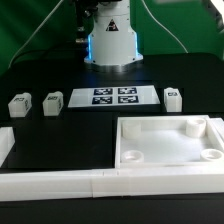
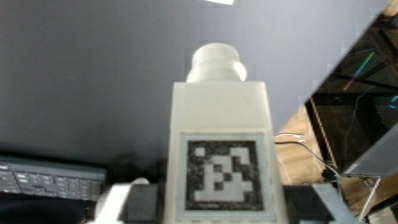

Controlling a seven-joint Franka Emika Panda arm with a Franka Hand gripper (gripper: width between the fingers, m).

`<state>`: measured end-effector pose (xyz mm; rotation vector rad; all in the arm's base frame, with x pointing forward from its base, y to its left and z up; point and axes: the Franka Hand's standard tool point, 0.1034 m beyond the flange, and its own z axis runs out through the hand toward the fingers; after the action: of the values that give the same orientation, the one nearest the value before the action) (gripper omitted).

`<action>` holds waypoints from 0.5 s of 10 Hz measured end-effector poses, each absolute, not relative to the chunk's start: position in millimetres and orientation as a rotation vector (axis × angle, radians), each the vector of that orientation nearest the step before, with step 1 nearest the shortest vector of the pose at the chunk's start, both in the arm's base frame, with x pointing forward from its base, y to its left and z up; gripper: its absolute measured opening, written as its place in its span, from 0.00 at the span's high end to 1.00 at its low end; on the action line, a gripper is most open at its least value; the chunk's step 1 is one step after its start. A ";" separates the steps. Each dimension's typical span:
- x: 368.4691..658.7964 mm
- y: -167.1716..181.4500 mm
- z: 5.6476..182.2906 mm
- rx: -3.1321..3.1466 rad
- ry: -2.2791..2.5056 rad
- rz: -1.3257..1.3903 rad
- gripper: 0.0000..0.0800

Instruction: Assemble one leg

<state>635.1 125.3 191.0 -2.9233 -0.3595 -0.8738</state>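
In the wrist view my gripper (image 2: pixel 217 206) is shut on a leg (image 2: pixel 217 115), a white block with a round peg at its far end and a black-and-white tag facing the camera. The fingers (image 2: pixel 135 203) press its two sides. The held leg is off the table, with a dark background behind it. In the exterior view three more legs lie on the table: two at the left (image 1: pixel 18 104) (image 1: pixel 52 102) and one at the right (image 1: pixel 172 98). Part of my gripper shows at the exterior view's top right corner; the held leg does not show there.
The large white tray-like panel (image 1: pixel 132 150) with corner sockets lies at the exterior view's front right. The marker board (image 1: pixel 113 96) lies mid-table. A long white rail (image 1: pixel 70 182) runs along the front edge. The robot base (image 1: pixel 110 40) stands at the back. Cables (image 2: pixel 347 120) show beyond the leg.
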 end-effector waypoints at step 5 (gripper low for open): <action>637.0 118.7 148.3 -2.936 -0.373 -0.823 0.63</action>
<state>637.0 118.7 148.3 -2.9364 -0.3729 -0.8229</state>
